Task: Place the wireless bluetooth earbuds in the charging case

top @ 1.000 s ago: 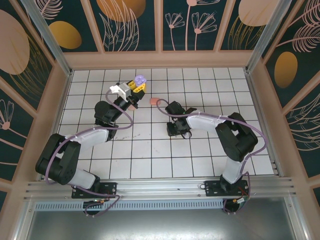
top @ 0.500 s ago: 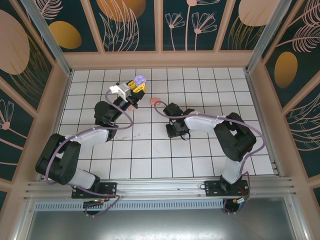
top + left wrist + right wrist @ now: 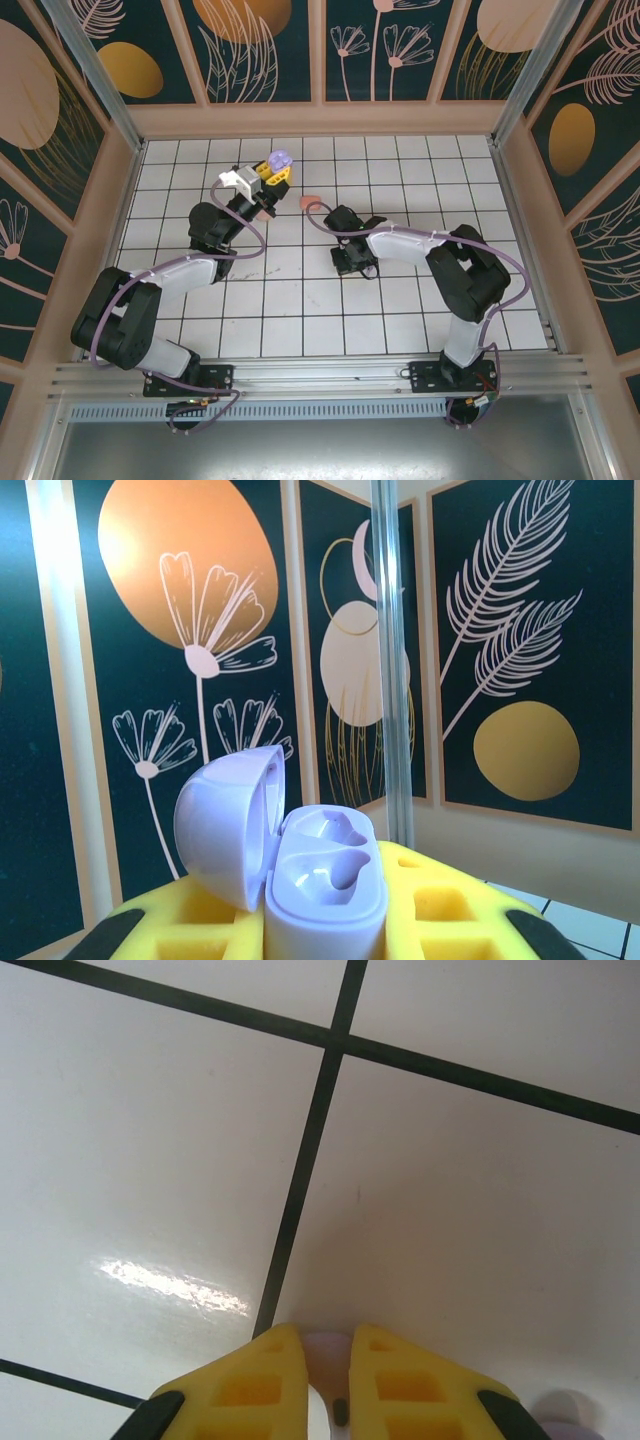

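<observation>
Pinching a pale earbud (image 3: pixel 326 1356) between narrow jaws, right gripper (image 3: pixel 326 1336) faces tiles (image 3: pixel 150 1160); left gripper (image 3: pixel 322 925) clamps charging case (image 3: pixel 325 875).

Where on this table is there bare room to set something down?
Bare: the table's far-right corner by the right wall, and the near tiles between the arms. Crowded: mid-far, around the left gripper's open charging case, coral-red piece, right gripper.

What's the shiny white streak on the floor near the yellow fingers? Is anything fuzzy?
Right wrist view: the streak is glare on a glossy tile; the right gripper, pinching a pale earbud, sits close to the lens and looks soft. Left wrist view: the charging case in the left gripper is sharp. Top external view: soft shadows on the table.
</observation>
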